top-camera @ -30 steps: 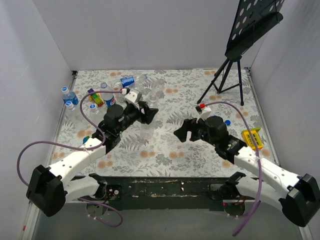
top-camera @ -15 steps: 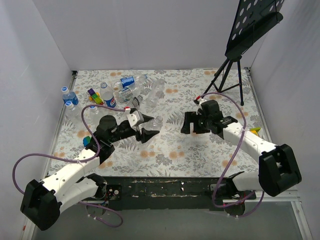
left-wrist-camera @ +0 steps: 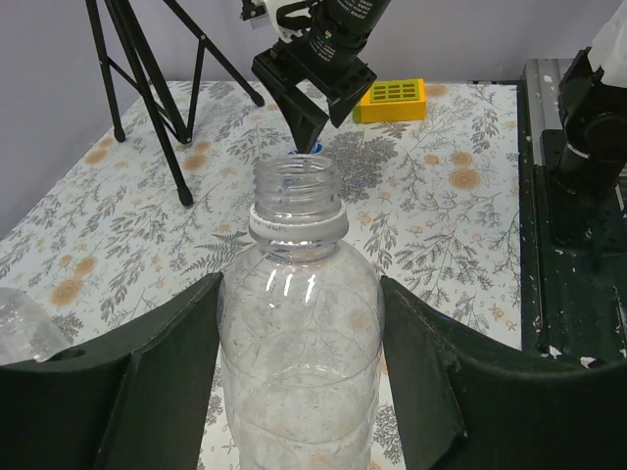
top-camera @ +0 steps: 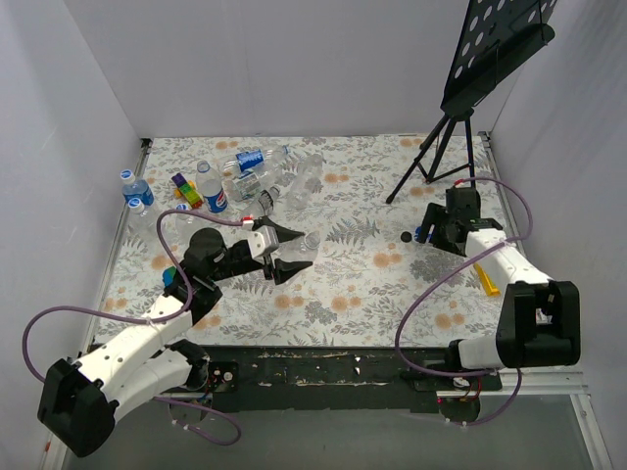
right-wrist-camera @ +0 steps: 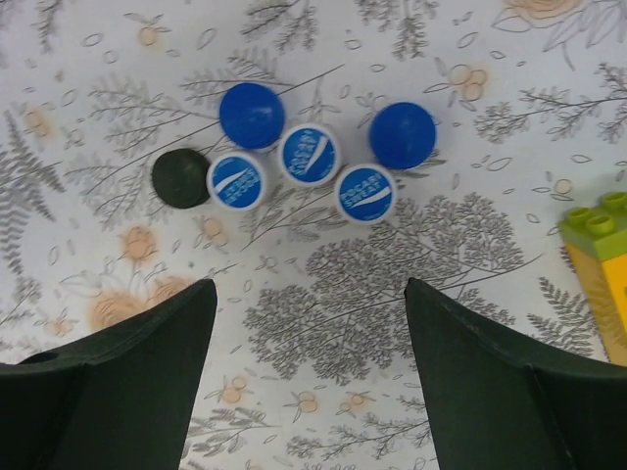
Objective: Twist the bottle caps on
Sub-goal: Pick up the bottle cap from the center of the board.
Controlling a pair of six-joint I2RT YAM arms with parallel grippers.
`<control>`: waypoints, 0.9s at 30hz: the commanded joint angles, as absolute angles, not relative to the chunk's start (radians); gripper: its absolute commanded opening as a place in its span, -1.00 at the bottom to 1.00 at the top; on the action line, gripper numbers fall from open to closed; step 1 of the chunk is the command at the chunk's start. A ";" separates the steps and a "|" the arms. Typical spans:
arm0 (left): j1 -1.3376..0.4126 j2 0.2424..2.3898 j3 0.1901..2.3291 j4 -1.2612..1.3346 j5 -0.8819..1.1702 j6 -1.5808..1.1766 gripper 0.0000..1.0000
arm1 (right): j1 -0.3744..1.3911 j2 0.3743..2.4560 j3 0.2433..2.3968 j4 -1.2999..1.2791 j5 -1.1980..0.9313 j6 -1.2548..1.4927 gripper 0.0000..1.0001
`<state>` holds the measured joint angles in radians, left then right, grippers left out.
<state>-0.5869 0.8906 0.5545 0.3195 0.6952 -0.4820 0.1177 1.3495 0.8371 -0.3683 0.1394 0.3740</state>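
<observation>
— What is the left gripper [top-camera: 297, 249] holding?
— Its two matte black fingers [left-wrist-camera: 157, 392] are clamped on the sides of a clear bottle [left-wrist-camera: 299, 333], a little left of the bench's middle. The bottle is thin, glossy plastic with rounded shoulders, and a white collar ring sits under its bare, threaded neck.
— And the right gripper [right-wrist-camera: 309, 294]?
— Spread wide with nothing in it, hanging over the bottle caps [right-wrist-camera: 310, 155] toward the right edge of the bench [top-camera: 343, 294], about midway between the near and far edges. Five small round caps sit in a tight cluster on the floral-print cover: two plain smooth blue, three with white-and-blue printed tops. A flat black disc [right-wrist-camera: 180, 177] sits right against the leftmost printed one.
— Anything else?
— A yellow studded block [right-wrist-camera: 609, 304] with a green piece on it lies near the caps, toward the near-right corner. More clear bottles [top-camera: 214, 191], some with blue label bands, are gathered in the far-left corner. A black tripod stand [top-camera: 495, 54] stands at the far right.
</observation>
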 commanded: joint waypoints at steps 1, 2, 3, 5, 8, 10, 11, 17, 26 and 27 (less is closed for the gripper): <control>-0.595 0.861 0.561 0.330 0.677 -0.474 -0.72 | 0.075 1.413 0.894 -0.367 0.226 0.339 0.66; -0.597 0.851 0.558 0.334 0.676 -0.476 -0.73 | 0.068 1.429 0.902 -0.367 0.221 0.334 0.62; -0.597 0.848 0.555 0.339 0.673 -0.477 -0.74 | 0.063 1.445 0.913 -0.367 0.215 0.333 0.58; -0.598 0.842 0.549 0.347 0.666 -0.476 -0.75 | 0.060 1.474 0.929 -0.365 0.206 0.322 0.49; -0.601 0.844 0.549 0.347 0.666 -0.477 -0.76 | 0.055 1.511 0.940 -0.364 0.190 0.318 0.36; -0.603 0.847 0.548 0.348 0.666 -0.477 -0.76 | 0.054 1.531 0.943 -0.364 0.199 0.318 0.32; -0.603 0.848 0.548 0.347 0.666 -0.477 -0.77 | 0.054 1.535 0.942 -0.362 0.205 0.318 0.29; -0.604 0.853 0.548 0.345 0.663 -0.472 -0.77 | 0.045 1.577 0.951 -0.364 0.222 0.307 0.25; -0.606 0.861 0.548 0.339 0.657 -0.465 -0.79 | 0.037 1.624 0.976 -0.357 0.241 0.287 0.15; -0.606 0.861 0.548 0.339 0.658 -0.465 -0.79 | 0.037 1.632 0.977 -0.356 0.245 0.285 0.15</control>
